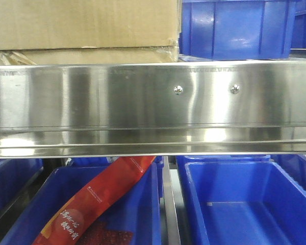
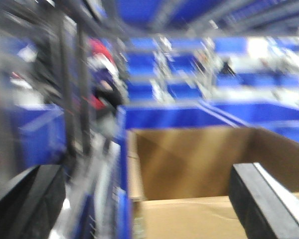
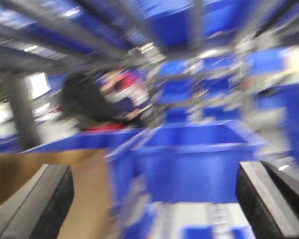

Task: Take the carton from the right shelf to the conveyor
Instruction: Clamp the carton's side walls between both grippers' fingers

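Left gripper point(image 2: 144, 199): two black fingers point(image 2: 32, 194), jaws wide apart. Left wrist view is motion-blurred.
Large plain brown corrugated cardboard carton point(image 2: 199, 159): directly ahead of the left gripper, framed between its fingers; whether they touch it cannot be told. Blue plastic bins point(image 2: 179, 114) lie just behind it.

Right gripper point(image 3: 152, 194): black fingers point(image 3: 45, 194), jaws likewise wide apart. Right wrist view is also blurred.
Blue plastic bin point(image 3: 194, 154): ahead of the right gripper, between the fingers. The carton's brown side point(image 3: 40, 169) sits at lower left, just beside this bin.

Shiny stainless-steel right shelf point(image 1: 117, 97): its mirror-like front rail spans the front view edge to edge and carries two round screw heads point(image 1: 178, 90).
The carton point(image 1: 81, 25) rests on top of the shelf, left of centre, apart from the upper blue bin point(image 1: 234, 25) on its right.

Lower level, beneath the rail: left blue bin point(image 1: 137, 214) holding a tilted red snack packet with white lettering point(image 1: 92, 204); right blue bin point(image 1: 234, 204) beside it, a grey metal divider point(image 1: 169, 204) between them.
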`<state>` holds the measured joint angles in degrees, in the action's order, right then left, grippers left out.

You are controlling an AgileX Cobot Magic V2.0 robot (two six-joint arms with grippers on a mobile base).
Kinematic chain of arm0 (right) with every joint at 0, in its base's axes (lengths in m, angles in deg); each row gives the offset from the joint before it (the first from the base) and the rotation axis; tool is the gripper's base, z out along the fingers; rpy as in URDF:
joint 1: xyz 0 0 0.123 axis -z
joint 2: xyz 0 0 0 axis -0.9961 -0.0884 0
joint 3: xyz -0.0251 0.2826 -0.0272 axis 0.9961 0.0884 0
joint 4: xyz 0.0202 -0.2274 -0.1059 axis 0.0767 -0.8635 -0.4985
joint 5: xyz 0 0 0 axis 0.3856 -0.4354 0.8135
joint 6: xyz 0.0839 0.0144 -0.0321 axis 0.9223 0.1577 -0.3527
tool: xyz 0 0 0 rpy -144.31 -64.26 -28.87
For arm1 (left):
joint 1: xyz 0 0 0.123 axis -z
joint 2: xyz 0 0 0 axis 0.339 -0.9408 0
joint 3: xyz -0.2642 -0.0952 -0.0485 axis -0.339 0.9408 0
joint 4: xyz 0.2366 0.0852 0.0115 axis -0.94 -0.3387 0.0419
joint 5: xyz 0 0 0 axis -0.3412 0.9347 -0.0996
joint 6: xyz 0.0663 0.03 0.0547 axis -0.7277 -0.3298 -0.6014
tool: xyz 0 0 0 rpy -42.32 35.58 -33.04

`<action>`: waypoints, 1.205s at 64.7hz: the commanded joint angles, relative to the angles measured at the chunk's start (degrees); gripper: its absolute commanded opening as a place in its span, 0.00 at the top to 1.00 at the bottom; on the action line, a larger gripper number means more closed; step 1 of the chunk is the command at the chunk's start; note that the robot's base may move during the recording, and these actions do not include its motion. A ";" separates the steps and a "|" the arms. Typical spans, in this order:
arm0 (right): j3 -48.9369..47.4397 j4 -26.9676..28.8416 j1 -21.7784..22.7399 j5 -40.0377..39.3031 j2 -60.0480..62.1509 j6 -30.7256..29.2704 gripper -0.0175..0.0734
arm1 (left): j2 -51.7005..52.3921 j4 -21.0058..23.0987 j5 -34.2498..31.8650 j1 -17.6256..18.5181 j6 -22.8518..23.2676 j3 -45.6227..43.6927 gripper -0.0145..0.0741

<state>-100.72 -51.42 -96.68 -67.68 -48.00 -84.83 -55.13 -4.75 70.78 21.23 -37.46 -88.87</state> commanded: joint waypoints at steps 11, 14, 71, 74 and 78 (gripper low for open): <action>-21.40 0.54 -14.03 12.06 -19.21 -0.19 0.19 | -15.41 -0.10 12.73 3.68 -0.09 -15.86 0.19; -25.47 0.54 -15.93 14.40 -23.29 -0.19 0.19 | -18.22 -0.22 15.09 3.68 -0.09 -18.76 0.19; -91.16 -17.15 -17.68 53.98 -75.86 16.90 0.19 | -54.45 -3.67 35.40 -1.72 5.03 -52.55 0.19; -91.18 -18.36 -18.09 53.98 -77.04 17.30 0.19 | -55.48 -3.67 34.81 -1.72 5.03 -52.55 0.19; -91.18 -18.36 -18.10 53.98 -79.04 17.40 0.19 | -57.03 -3.67 34.08 -1.72 5.03 -52.55 0.19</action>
<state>-191.31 -68.29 -114.53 -13.09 -125.04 -67.85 -110.82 -9.10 106.51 19.66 -32.84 -141.05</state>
